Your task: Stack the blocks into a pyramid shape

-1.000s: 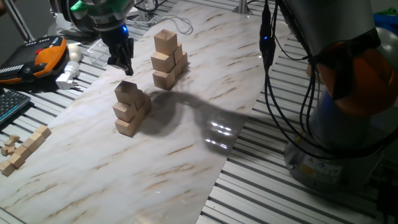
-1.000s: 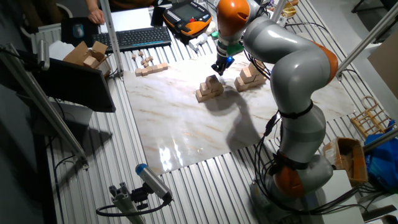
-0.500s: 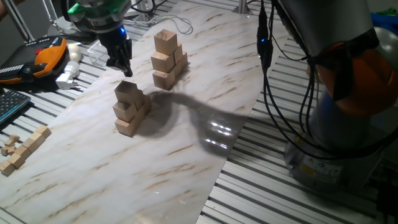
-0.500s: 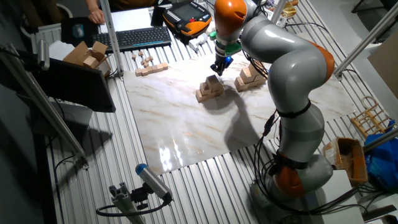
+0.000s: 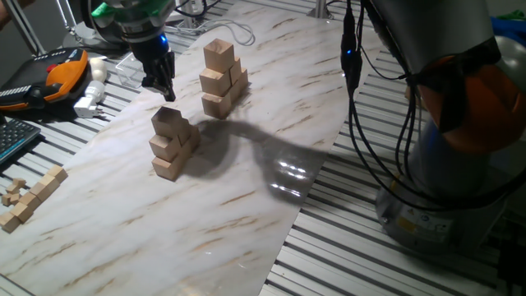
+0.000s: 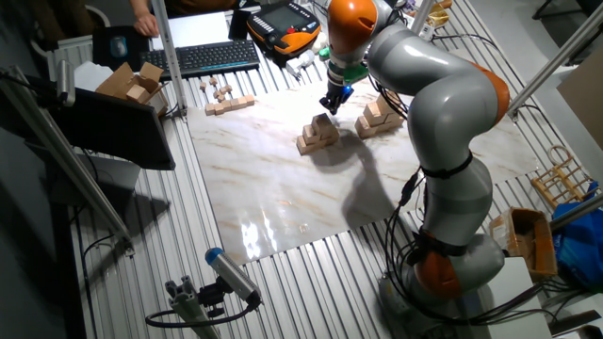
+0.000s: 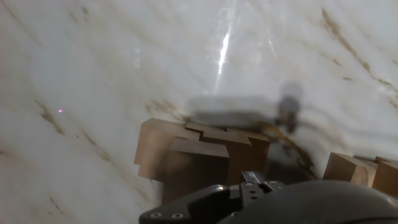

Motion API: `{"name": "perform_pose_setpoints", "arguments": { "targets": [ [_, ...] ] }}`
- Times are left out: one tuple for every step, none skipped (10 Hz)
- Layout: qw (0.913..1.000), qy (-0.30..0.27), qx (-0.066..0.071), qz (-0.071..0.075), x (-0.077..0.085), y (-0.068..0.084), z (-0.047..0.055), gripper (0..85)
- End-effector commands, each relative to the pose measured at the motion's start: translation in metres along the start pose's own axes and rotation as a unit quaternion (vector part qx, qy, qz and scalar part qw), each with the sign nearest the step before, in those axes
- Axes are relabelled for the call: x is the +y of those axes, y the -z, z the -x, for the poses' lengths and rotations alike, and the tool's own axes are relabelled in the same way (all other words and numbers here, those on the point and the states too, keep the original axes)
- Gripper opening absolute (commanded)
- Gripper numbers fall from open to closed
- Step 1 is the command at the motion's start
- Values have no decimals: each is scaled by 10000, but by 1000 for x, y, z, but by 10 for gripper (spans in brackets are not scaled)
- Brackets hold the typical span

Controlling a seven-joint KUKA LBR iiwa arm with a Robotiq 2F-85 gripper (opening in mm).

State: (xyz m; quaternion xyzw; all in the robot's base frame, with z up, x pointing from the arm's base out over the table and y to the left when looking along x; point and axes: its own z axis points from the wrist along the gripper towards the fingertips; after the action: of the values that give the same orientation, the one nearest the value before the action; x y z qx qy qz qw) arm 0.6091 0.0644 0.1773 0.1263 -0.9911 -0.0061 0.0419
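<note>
Two stacks of tan wooden blocks stand on the marble board [image 5: 246, 205]. The near stack [image 5: 173, 141] steps up to a single top block [image 5: 170, 121]. The far stack [image 5: 220, 78] stands behind it. My gripper [image 5: 160, 85] hangs just above and behind the near stack's top block, with its fingers shut and nothing between them. In the other fixed view the gripper [image 6: 329, 104] is over the near stack [image 6: 318, 134], with the far stack [image 6: 379, 114] to the right. The hand view looks down on the near stack [image 7: 199, 158]. My fingertips are at the bottom edge there.
Small thin wooden pieces [image 5: 31, 197] lie off the board at the left. A keyboard [image 6: 203, 58], an orange pendant [image 5: 62, 70] and a white plug [image 5: 90, 99] lie beyond the board's far edge. A cardboard box [image 6: 137, 83] holds more blocks.
The gripper held still, staying just above the near stack. The blocks have not moved.
</note>
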Motion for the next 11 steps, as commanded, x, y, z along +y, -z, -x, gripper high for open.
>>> {"name": "perform_pose_setpoints", "arguments": {
  "targets": [
    [10000, 2, 18, 11, 0, 0, 0, 0],
    [10000, 3, 16, 19, 0, 0, 0, 0],
    [10000, 4, 27, 37, 0, 0, 0, 0],
    [9999, -18, 144, 75, 0, 0, 0, 0],
    [9995, -31, 282, 125, 0, 0, 0, 0],
    [9991, -46, 356, 205, 0, 0, 0, 0],
    [9995, -50, 267, 152, 0, 0, 0, 0],
    [9993, -67, 238, 269, 0, 0, 0, 0],
    [9993, -102, 225, 296, 0, 0, 0, 0],
    [9996, -157, 128, 210, 0, 18, -15, 0],
    [9997, -178, 18, 144, 0, 29, -27, 0]
  ]
}}
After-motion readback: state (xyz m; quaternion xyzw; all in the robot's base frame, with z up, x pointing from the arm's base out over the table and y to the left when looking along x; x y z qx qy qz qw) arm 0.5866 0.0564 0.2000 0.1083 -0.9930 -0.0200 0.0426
